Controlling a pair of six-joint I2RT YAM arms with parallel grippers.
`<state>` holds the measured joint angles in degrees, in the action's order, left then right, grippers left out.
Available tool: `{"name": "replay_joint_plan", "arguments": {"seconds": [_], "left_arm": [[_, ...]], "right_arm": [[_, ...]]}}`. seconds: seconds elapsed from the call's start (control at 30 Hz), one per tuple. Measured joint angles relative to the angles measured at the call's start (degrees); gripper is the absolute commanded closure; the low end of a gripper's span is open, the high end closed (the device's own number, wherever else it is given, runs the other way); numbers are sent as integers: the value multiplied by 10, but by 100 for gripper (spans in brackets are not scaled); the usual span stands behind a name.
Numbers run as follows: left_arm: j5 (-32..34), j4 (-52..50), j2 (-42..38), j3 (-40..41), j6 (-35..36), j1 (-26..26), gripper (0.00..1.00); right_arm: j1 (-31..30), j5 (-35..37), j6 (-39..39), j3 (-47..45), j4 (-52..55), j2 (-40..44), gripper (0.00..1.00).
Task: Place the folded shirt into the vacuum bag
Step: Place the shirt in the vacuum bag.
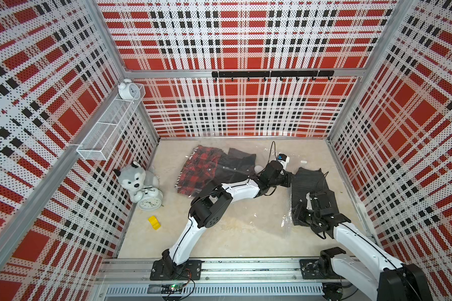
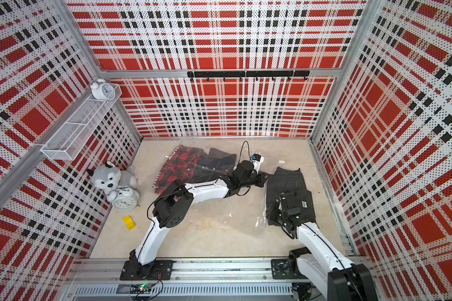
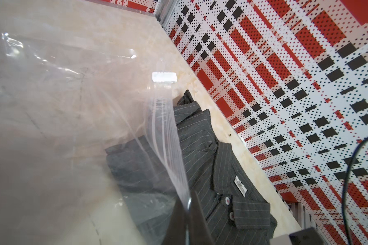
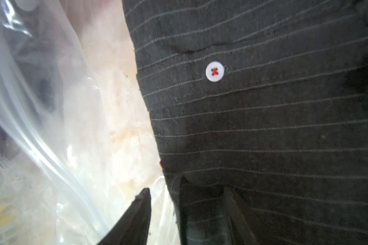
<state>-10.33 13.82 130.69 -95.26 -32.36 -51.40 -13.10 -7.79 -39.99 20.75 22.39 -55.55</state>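
Our right gripper (image 4: pixel 186 191) is about half open, jaws straddling the shirt (image 4: pixel 263 116) edge, not clamped yet. The bag (image 4: pixel 51 127) lies just beside it. Further out, our left gripper (image 3: pixel 188 203) is pinched tight on the bag's zip strip (image 3: pixel 168 131), with the shirt collar just beside it.

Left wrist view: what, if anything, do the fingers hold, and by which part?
The left gripper pinches the vacuum bag by its ribbed zip strip at the mouth edge.
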Motion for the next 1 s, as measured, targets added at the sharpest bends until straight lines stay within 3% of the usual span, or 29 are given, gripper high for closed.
{"name": "replay_joint_plan", "arguments": {"seconds": [0.17, 0.27, 0.5, 0.77, 1.0], "left_arm": [[-2, -4, 2, 0, 1, 0, 100], [-3, -4, 2, 0, 2, 0, 100], [-9, -3, 1, 1, 2, 1, 100], [-17, 4, -3, 12, 2, 2, 100], [-28, 16, -26, 38, -9, 3, 100]], "right_arm": [[-18, 26, -5, 6, -16, -31, 49], [-20, 34, -9, 6, -40, -53, 71], [-22, 42, -11, 7, -52, -62, 98], [-22, -2, -10, 13, -37, 30, 100], [-22, -83, -21, 26, -83, 20, 100]]}}
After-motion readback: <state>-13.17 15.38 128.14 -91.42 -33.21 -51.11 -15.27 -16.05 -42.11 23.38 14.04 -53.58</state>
